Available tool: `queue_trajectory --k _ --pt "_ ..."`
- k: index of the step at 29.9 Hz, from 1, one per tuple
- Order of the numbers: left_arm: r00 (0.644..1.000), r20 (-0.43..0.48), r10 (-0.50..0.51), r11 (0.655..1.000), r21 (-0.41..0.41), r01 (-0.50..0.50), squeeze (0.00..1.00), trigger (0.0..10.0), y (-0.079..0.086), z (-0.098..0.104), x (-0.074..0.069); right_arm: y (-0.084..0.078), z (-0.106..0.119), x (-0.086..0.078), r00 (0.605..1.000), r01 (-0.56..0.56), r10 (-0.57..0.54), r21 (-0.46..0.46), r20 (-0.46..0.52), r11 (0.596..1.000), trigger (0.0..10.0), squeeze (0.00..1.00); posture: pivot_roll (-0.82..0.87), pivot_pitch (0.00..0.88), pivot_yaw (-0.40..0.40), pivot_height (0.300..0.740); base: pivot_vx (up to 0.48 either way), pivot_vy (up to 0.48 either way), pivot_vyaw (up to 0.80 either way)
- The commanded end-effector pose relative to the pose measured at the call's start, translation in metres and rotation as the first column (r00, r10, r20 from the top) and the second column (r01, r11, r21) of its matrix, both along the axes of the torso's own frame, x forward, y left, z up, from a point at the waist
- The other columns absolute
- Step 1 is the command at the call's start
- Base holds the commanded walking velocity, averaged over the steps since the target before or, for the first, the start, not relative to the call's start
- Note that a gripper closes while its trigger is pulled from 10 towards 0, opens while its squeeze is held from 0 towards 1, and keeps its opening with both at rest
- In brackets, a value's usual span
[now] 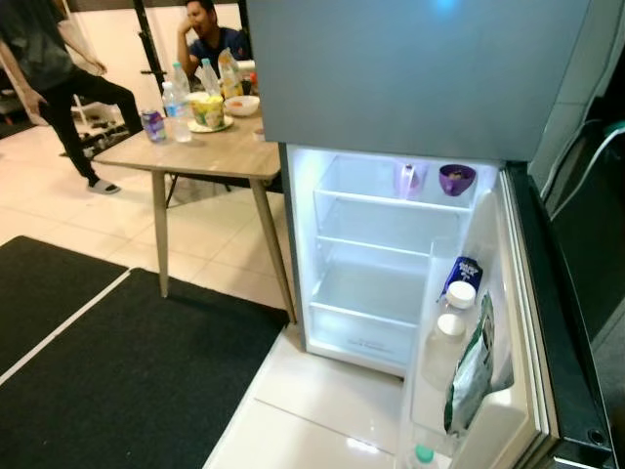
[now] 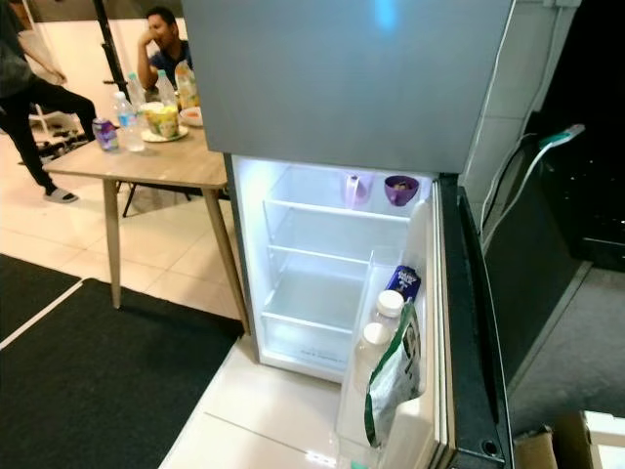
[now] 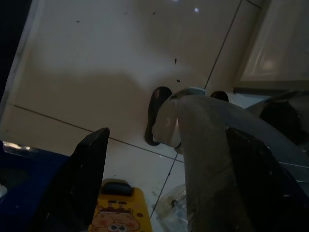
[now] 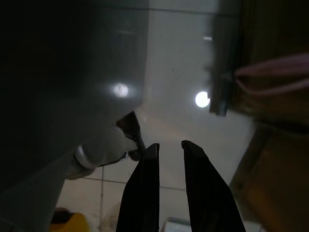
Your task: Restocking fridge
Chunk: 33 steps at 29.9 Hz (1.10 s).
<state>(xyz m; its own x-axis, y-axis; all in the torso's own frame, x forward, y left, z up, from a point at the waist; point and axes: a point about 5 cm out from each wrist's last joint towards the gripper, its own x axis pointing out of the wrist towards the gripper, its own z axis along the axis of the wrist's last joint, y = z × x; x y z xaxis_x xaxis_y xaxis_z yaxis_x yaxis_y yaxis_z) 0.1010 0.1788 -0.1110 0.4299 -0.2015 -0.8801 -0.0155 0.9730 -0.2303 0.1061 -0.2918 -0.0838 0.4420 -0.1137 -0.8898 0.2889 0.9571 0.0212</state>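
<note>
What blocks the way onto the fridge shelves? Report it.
Nothing visible. The fridge door stands open to the right, and the lower shelves are bare. Only a cup and a purple bowl sit on the top shelf, at its right end.

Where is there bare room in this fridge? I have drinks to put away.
The middle shelf and bottom shelf are bare. The top shelf is free on its left; a cup and purple bowl sit at its right end. The door rack is crowded with bottles, a carton and a bag.
</note>
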Motion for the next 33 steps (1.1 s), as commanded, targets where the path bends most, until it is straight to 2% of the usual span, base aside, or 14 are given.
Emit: queue_trajectory --k 1,5,6,8,14,15,16,17,19,20,21,23,26,33 --pt "0.999 -0.043 -0.022 1.0 -0.005 0.021 0.0 10.0 -0.004 -0.003 -0.009 0.002 0.0 0.003 1.0 0.015 -0.015 0.019 0.024 1.0 10.0 0.0 -0.12 0.0 -0.012 0.74 0.0 0.0 0.0" --pt "0.999 -0.046 -0.023 1.0 -0.006 0.023 0.0 10.0 -0.004 -0.003 -0.01 0.021 0.001 0.02 0.995 -0.09 0.078 0.194 0.069 0.977 10.0 0.0 -0.12 0.0 -0.012 0.74 0.0 0.0 0.0" --pt "0.999 -0.046 -0.026 1.0 -0.007 0.025 0.0 10.0 -0.004 -0.003 -0.01 0.039 0.007 0.038 0.965 -0.248 0.204 0.327 0.163 0.912 10.0 0.0 -0.12 0.0 -0.01 0.74 0.0 0.0 0.0" --pt "0.999 -0.046 -0.026 1.0 -0.007 0.026 0.0 10.0 -0.004 -0.003 -0.01 0.041 0.008 0.04 0.961 -0.264 0.217 0.339 0.173 0.903 10.0 0.0 -0.12 0.0 -0.01 0.74 0.0 0.0 0.0" --pt "0.999 -0.046 -0.028 1.0 -0.006 0.027 0.0 10.0 -0.004 -0.003 -0.009 0.068 0.03 0.08 0.866 -0.478 0.312 0.467 0.39 0.744 10.0 0.0 -0.12 0.0 -0.011 0.74 0.0 0.0 0.0" --pt "0.999 -0.046 -0.029 1.0 -0.005 0.028 0.0 10.0 -0.004 -0.003 -0.009 0.08 0.039 0.094 0.813 -0.566 0.351 0.487 0.464 0.666 10.0 0.0 -0.12 0.0 -0.011 0.74 0.0 0.0 0.0" --pt "0.998 -0.048 -0.031 1.0 -0.003 0.031 0.0 10.0 -0.003 -0.003 -0.01 0.108 0.061 0.118 0.685 -0.722 0.399 0.491 0.61 0.487 10.0 0.0 -0.12 0.0 -0.011 0.74 0.0 0.0 0.0" --pt "0.998 -0.048 -0.031 1.0 -0.003 0.031 0.0 10.0 -0.003 -0.003 -0.01 0.108 0.061 0.118 0.685 -0.722 0.399 0.491 0.61 0.487 10.0 0.0 -0.12 0.0 -0.011 0.74 0.0 0.0 0.0" --pt "0.998 -0.049 -0.032 0.999 -0.001 0.032 0.0 10.0 -0.003 -0.003 -0.01 0.136 0.094 0.139 0.571 -0.815 0.291 0.489 0.767 0.31 10.0 0.0 -0.11 0.0 -0.014 0.74 0.0 0.0 0.0" --pt "0.998 -0.049 -0.032 0.999 -0.001 0.032 0.0 10.0 -0.003 -0.003 -0.01 0.136 0.094 0.139 0.571 -0.815 0.291 0.489 0.767 0.31 10.0 0.0 -0.11 0.0 -0.014 0.74 0.0 0.0 0.0" --pt "0.998 -0.05 -0.032 0.999 -0.001 0.032 0.0 10.0 -0.002 -0.003 -0.01 0.144 0.111 0.147 0.533 -0.841 0.206 0.487 0.82 0.238 10.0 0.0 -0.11 0.0 -0.014 0.74 0.0 0.0 0.0" --pt "0.998 -0.05 -0.031 1.0 0.002 0.031 0.0 10.0 -0.002 -0.003 -0.01 0.169 0.156 0.174 0.415 -0.898 0.039 0.403 0.909 0.176 10.0 0.0 -0.11 0.0 -0.012 0.74 0.0 0.0 0.0" --pt "0.998 -0.052 -0.032 0.999 0.002 0.032 0.0 10.0 -0.002 -0.003 -0.011 0.177 0.158 0.178 0.375 -0.914 0.084 0.354 0.923 0.197 10.0 0.0 -0.11 0.0 -0.012 0.74 0.0 0.0 0.0" --pt "0.998 -0.051 -0.025 1.0 -0.003 0.025 0.0 10.0 -0.004 -0.003 -0.011 0.159 0.104 0.175 0.562 -0.781 0.292 0.38 0.774 0.495 10.0 0.0 -0.1 0.0 -0.02 0.74 0.0 0.0 0.0"
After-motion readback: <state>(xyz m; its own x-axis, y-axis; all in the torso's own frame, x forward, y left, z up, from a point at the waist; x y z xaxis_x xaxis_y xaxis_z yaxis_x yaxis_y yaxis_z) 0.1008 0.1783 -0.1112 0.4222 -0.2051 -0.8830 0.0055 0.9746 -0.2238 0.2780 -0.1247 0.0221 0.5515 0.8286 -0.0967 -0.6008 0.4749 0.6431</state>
